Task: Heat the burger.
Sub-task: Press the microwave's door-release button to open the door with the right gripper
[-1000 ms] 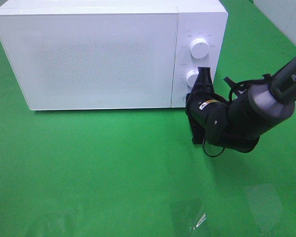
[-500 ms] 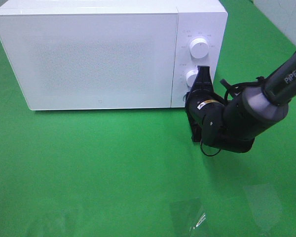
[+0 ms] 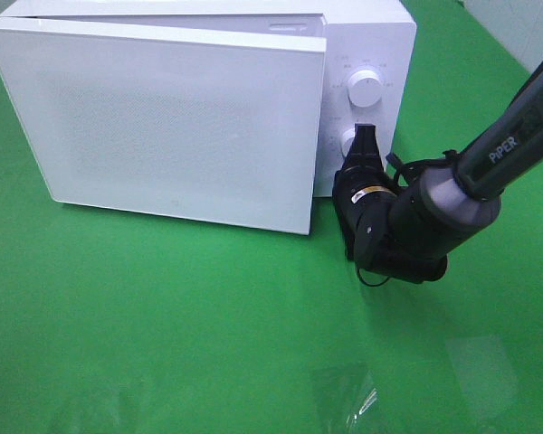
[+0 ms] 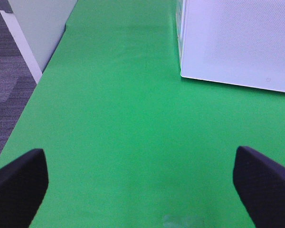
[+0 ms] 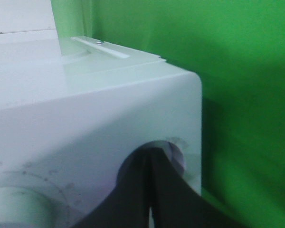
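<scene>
Exterior high: right gripper (image 3: 366,134) is closed tight and holds nothing, its tips at the lower knob (image 3: 350,143) of the white microwave (image 3: 371,36), whose door (image 3: 163,117) stands ajar; the arm (image 3: 502,154) reads "PiPER", the panel print is too small to read, and the burger shows in no view. Left wrist: left gripper (image 4: 142,185) is spread wide and empty over the green cloth (image 4: 114,118), with the left fingers (image 4: 16,183) cut off by the frame. Right wrist: right fingers (image 5: 133,194) are pressed together against a small round control (image 5: 179,159); the dial (image 5: 12,209) is blurred and cut off.
</scene>
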